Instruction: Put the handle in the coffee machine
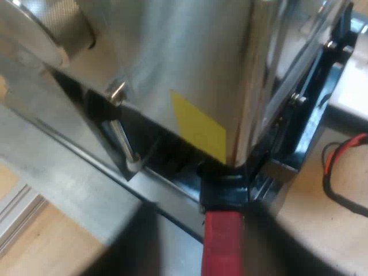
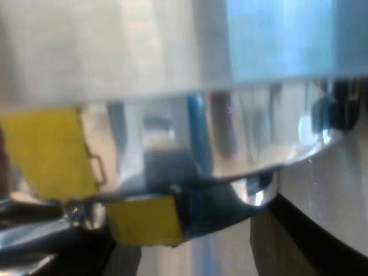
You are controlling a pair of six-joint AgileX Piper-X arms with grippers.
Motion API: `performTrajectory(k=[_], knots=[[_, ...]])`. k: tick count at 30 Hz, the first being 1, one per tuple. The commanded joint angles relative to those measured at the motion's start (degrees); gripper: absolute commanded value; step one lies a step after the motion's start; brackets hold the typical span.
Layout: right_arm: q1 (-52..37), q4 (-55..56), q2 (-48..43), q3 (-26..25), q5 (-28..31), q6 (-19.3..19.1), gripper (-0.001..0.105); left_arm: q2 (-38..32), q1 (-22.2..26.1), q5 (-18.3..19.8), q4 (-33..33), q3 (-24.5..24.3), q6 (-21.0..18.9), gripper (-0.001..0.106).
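Note:
The espresso machine (image 1: 172, 57) looms close, its steel front bearing a yellow sticker (image 1: 198, 126). The holder's dark handle (image 1: 224, 187) reaches in under the machine's front just below that sticker, and its red end (image 1: 221, 244) points back toward my camera. My left gripper (image 1: 223, 261) sits at the red end, with blurred dark fingers (image 1: 144, 241) hugging both sides of it. The holder's metal head is hidden under the machine. In the right wrist view the machine's shiny metal (image 2: 172, 52) is very near, with yellow patches (image 2: 49, 149) mirrored in it.
A knurled metal knob (image 1: 63, 29) juts from the machine's side, and a thin steam wand (image 1: 123, 141) hangs beneath it. The steel drip tray (image 1: 69, 178) lies below the machine's front on a wooden table (image 1: 40, 247). A black frame (image 1: 313, 109) stands by the machine's corner.

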Motion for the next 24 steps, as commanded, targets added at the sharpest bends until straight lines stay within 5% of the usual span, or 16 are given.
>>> performTrajectory(k=[1, 6, 13, 24], knots=[[-0.2, -5.7, -1.7, -0.8, 0.7, 0.3, 0.047, -0.4, 0.0, -2.5, -0.4, -0.4, -0.5, 0.001], [-0.2, -5.7, -1.7, -0.8, 0.7, 0.3, 0.047, 1.9, 0.0, -8.4, -3.1, -0.4, -3.1, 0.001], [-0.2, -5.7, -1.7, -0.8, 0.7, 0.3, 0.047, 7.3, 0.0, -11.2, -3.3, -0.4, -3.3, 0.001], [-0.2, -5.7, -1.7, -0.8, 0.7, 0.3, 0.047, 11.6, -1.8, -11.5, -2.1, -0.4, -2.9, 0.001]])
